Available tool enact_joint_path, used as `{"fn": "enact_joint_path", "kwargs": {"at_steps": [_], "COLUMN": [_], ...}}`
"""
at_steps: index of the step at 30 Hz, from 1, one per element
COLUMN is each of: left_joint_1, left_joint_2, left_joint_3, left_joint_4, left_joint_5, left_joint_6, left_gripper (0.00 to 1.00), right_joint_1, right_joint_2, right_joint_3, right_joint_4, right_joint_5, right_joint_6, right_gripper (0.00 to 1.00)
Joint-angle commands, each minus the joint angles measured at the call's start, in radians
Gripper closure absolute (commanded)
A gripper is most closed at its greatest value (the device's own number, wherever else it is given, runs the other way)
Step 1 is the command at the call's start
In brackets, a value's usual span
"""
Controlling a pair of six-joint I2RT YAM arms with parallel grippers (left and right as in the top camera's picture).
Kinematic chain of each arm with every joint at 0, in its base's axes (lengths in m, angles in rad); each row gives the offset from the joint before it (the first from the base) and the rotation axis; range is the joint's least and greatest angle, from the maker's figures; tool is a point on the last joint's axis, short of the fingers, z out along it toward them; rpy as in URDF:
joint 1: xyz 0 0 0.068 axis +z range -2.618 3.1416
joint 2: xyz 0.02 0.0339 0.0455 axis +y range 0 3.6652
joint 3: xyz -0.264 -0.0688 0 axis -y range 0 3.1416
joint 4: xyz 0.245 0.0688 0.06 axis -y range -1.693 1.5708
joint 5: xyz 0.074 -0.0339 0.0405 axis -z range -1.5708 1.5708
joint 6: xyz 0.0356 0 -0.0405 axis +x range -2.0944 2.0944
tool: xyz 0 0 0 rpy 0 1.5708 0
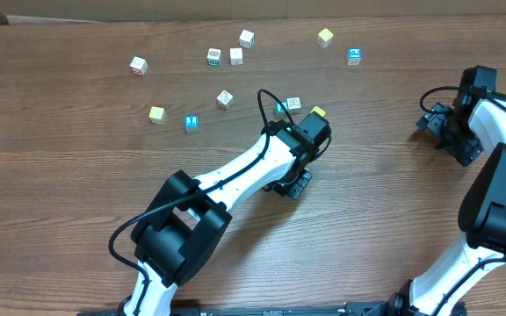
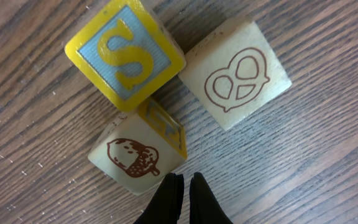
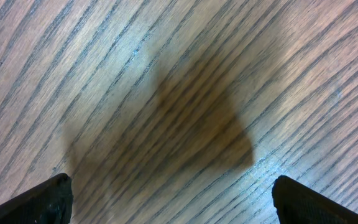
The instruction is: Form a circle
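Observation:
Three toy cubes sit close together in the left wrist view: a yellow cube with a blue S face (image 2: 124, 53), a pale pretzel cube (image 2: 237, 71) and a pale acorn cube (image 2: 138, 155). They form a tight cluster with small gaps of wood between them. My left gripper (image 2: 185, 182) is shut and empty, its tips just beside the acorn cube's near corner. From overhead the cluster is hidden by the left wrist (image 1: 308, 133). My right gripper (image 3: 173, 199) is open over bare wood.
Loose cubes lie scattered across the far half of the table: white ones (image 1: 138, 64) (image 1: 247, 38) (image 1: 225, 98), a yellow one (image 1: 325, 37), cyan ones (image 1: 355, 55) (image 1: 191, 122). The right arm (image 1: 481, 105) stands at the far right edge.

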State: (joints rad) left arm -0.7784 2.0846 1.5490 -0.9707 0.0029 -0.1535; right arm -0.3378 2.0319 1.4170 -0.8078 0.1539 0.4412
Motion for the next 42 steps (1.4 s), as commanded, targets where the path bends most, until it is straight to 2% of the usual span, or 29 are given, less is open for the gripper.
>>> {"fn": "enact_joint_path", "kwargs": {"at_steps": [1,8,13,18,24,42], "left_joint_1": [0.006,0.006,0.005,0.048,0.132,0.155], "left_joint_2": [0.021,0.021,-0.012,-0.099,-0.093,-0.045], "left_joint_3": [-0.008,-0.007,0.013,0.013,0.011,-0.037], "left_joint_4": [0.005,-0.011,-0.097,-0.101,-0.094,-0.037], "left_joint_5": [-0.015,-0.009,0.054,-0.005,-0.029,-0.016], "left_joint_6": [-0.007,-0.007,-0.008,-0.128,-0.237,-0.279], "left_gripper": [0.96,0.96,0.96,0.96,0.96,0.96], "right_joint_1": [0.002,0.002,0.002,0.002,0.002,0.002], "right_joint_2": [-0.027,-0.027,-0.027,-0.027,-0.027,-0.027], "right_joint_3": [-0.004,-0.004,-0.004,-0.004,-0.004,-0.004], "right_joint_4": [0.003,0.003,0.003,0.003,0.003,0.003], "right_joint_5": [0.003,0.002,0.003,0.003,0.002,0.003], "right_joint_6": [0.003,0.003,0.003,0.003,0.003,0.003], "right_gripper": [0.00,0.00,0.00,0.00,0.00,0.00]}}
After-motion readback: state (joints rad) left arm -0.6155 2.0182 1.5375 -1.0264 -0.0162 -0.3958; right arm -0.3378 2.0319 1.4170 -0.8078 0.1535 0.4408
